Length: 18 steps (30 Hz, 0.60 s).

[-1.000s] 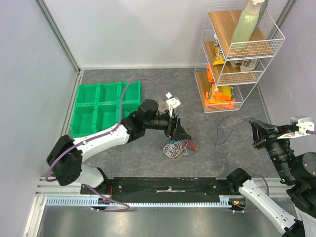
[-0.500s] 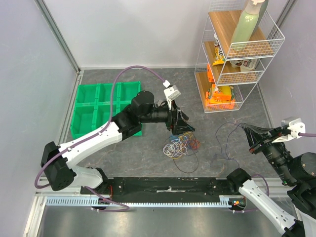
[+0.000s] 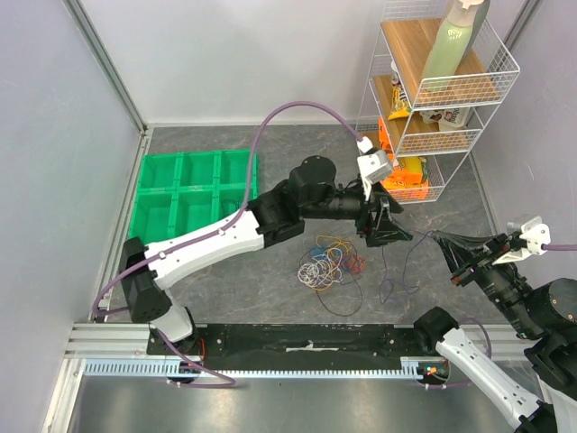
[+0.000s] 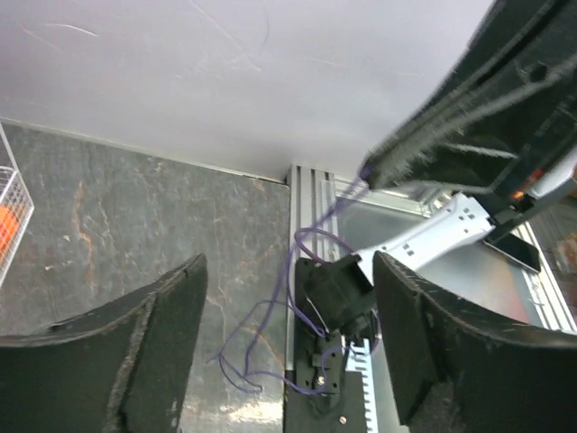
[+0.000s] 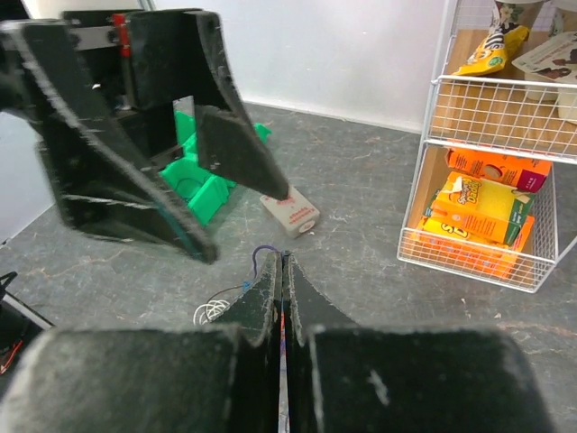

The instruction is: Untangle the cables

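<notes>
On my feed the desk reads as matt grey, stone-look laminate, faintly mottled. The cables are thin, smooth, plastic-sheathed wire, the purple cable included. My left tool has matt black fingers with rough, grainy edges, and the right tool looks the same. The green tray is glossy plastic. The far-right rack is white coated wire with wooden shelves.

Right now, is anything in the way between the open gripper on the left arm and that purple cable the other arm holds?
Nothing visible does. The left gripper is open just short of the purple cable, which hangs down to the table from the shut right gripper. The pile of coloured cables lies off to the side, not between them.
</notes>
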Tool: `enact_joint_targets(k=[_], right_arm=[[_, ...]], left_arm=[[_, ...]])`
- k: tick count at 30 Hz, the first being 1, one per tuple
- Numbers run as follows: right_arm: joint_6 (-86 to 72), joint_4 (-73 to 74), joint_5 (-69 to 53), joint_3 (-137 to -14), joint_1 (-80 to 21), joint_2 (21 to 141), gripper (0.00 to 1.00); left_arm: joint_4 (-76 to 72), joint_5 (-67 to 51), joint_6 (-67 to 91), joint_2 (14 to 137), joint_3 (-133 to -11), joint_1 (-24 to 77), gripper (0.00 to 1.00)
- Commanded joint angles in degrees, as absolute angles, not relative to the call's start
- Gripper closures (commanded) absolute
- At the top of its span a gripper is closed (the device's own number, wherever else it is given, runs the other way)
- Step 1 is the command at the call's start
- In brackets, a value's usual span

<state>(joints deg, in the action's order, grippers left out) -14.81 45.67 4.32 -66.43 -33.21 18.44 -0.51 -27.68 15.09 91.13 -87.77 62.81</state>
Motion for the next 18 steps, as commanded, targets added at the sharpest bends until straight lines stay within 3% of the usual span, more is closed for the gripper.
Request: enact_joint_targets(k=[1, 8, 11, 14, 17, 18], right_arm=[[-15.91, 45.62, 1.67, -66.8, -33.22, 18.2, 1.0], [-16.35, 44.39, 1.14, -64.51, -33.22, 17.67, 1.0], [-16.61, 44.12, 1.14, -64.16, -33.22, 17.32, 1.0], [-16.61, 44.3, 1.58, -64.07, -33.22, 16.61, 1.0], [-16.44, 44.73, 2.89, -64.16, -33.22, 16.35, 0.96], [-16.35, 45.08, 4.12, -64.25, -33.22, 16.17, 0.83]], left_arm=[[2.2, -25.14, 11.43, 96.41, -92.98, 64.77, 0.23], [2.63, -19.26, 8.88, 100.89, -96.85, 69.87, 0.35], [3.51, -14.07, 8.0, 101.86, -97.21, 71.01, 0.62], [4.31, -12.05, 8.17, 101.69, -96.51, 71.19, 0.96], [3.78, -11.16, 7.47, 99.15, -93.88, 71.1, 0.98], [3.34, -10.9, 7.3, 97.75, -92.65, 71.1, 0.98]])
